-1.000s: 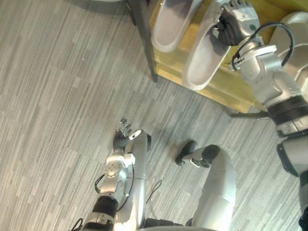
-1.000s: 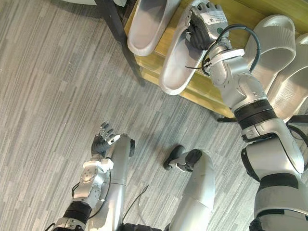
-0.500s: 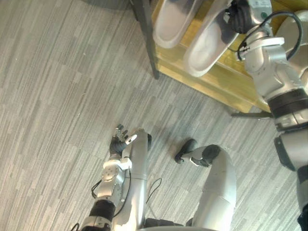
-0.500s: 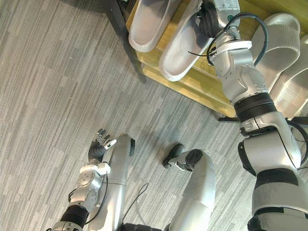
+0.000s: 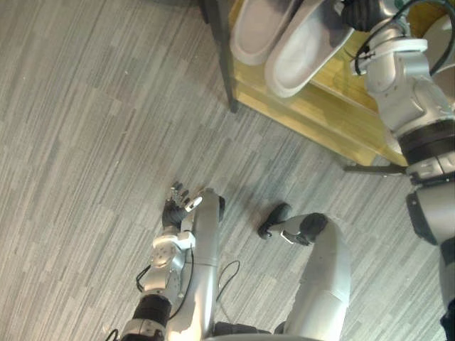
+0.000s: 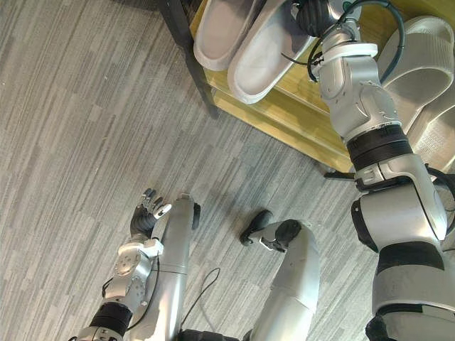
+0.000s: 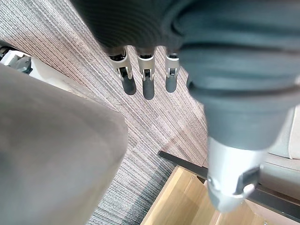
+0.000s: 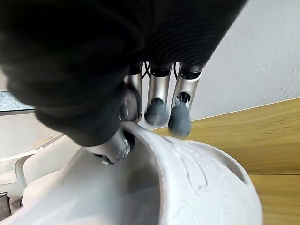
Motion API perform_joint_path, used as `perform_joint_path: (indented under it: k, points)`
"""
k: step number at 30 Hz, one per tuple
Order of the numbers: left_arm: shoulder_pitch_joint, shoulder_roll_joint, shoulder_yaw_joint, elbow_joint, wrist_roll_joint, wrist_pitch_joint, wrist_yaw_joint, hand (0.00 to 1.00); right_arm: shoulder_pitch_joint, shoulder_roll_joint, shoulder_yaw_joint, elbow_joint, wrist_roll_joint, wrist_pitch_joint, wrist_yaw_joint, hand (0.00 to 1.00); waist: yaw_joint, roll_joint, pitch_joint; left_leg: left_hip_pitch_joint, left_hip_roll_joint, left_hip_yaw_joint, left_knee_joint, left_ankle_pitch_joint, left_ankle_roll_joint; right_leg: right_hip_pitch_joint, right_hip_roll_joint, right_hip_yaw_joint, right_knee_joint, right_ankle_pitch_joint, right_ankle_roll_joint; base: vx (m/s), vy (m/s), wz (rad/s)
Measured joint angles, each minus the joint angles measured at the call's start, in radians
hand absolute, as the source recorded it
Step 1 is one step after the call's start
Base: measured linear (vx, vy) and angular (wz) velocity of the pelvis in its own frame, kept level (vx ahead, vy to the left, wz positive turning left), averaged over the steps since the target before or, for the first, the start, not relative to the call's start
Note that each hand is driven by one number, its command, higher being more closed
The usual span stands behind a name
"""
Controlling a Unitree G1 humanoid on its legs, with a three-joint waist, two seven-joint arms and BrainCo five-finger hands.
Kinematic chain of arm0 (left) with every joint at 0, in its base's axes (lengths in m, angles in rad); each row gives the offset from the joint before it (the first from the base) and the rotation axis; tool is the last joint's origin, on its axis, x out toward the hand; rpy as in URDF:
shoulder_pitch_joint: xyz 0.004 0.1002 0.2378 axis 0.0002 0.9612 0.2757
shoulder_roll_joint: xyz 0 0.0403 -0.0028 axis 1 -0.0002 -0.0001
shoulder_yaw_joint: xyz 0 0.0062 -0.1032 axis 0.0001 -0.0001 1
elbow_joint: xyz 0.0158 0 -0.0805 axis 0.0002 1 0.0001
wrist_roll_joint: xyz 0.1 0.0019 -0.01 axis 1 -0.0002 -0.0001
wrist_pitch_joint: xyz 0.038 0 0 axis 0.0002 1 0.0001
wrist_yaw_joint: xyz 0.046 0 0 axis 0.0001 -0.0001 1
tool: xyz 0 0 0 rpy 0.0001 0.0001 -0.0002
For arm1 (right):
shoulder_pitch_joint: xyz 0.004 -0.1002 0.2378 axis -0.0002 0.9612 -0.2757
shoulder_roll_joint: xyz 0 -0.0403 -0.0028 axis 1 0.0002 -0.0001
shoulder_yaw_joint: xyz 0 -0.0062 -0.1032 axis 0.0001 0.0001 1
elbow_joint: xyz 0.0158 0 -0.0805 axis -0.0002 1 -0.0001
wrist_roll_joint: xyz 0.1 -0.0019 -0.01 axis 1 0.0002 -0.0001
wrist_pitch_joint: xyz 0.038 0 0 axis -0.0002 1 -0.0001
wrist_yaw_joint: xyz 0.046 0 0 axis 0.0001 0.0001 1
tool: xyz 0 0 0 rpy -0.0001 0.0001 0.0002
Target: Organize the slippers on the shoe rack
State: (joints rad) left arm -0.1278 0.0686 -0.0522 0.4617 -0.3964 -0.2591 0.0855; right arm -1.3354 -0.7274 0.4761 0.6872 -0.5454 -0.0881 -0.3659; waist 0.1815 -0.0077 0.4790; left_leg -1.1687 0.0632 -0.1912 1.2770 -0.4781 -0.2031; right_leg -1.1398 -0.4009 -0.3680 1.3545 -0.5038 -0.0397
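The right hand is reaching over the wooden shelf of the shoe rack and gripping the pale slipper at its far end. From that hand, the slipper's long axis is running back toward the near left, and its near end is reaching about to the shelf's front edge. A second slipper is lying just to its left, almost parallel; whether the two are touching cannot be told. Any push along that axis, I judge, is going to decide how deep the slipper sits.

The left hand is hanging low over the carpeted floor, well apart from the rack, its fingers relaxed and holding nothing.

The right wrist view is showing the pinch itself, with the thumb inside the slipper's upper and the fingertips outside it. The right eye view is showing more slippers lying to the right of the arm.
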Motion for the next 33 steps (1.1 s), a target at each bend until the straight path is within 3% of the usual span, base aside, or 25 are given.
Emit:
perform_joint_path:
  k: [16, 23, 29, 33]
  points:
    - [0.0, 0.001, 0.017, 0.001, 0.0, 0.001, 0.003, 0.0, -0.001, 0.012, 0.0, -0.017, 0.006, 0.001, -0.002, 0.0, -0.002, -0.014, -0.006, 0.001, 0.013, 0.005, 0.004, 0.0, 0.0, -0.002, 0.012, 0.001, -0.006, 0.011, -0.021, 0.01, 0.006, -0.02]
    - [0.0, 0.006, 0.021, 0.003, 0.0, 0.003, 0.007, 0.0, 0.012, 0.011, -0.009, -0.134, 0.037, -0.003, -0.009, 0.0, -0.009, -0.015, -0.005, 0.009, 0.019, 0.01, 0.002, 0.001, -0.002, -0.003, 0.018, 0.007, -0.007, 0.013, -0.023, 0.01, 0.002, -0.02]
    - [0.003, 0.013, 0.035, 0.002, 0.0, 0.002, 0.008, 0.0, 0.091, 0.011, -0.103, -0.258, 0.047, -0.005, -0.024, 0.0, -0.009, -0.032, -0.004, 0.017, 0.032, 0.019, -0.001, 0.001, -0.002, -0.003, 0.032, 0.014, -0.017, 0.019, -0.033, 0.02, 0.007, -0.08]
    - [0.003, 0.017, 0.036, 0.003, 0.0, 0.004, 0.01, 0.0, 0.182, 0.042, -0.231, -0.37, 0.114, -0.004, -0.054, 0.0, -0.012, -0.037, -0.007, 0.019, 0.034, 0.02, -0.003, 0.001, -0.002, -0.002, 0.034, 0.015, -0.018, 0.02, -0.036, 0.01, 0.001, -0.01]
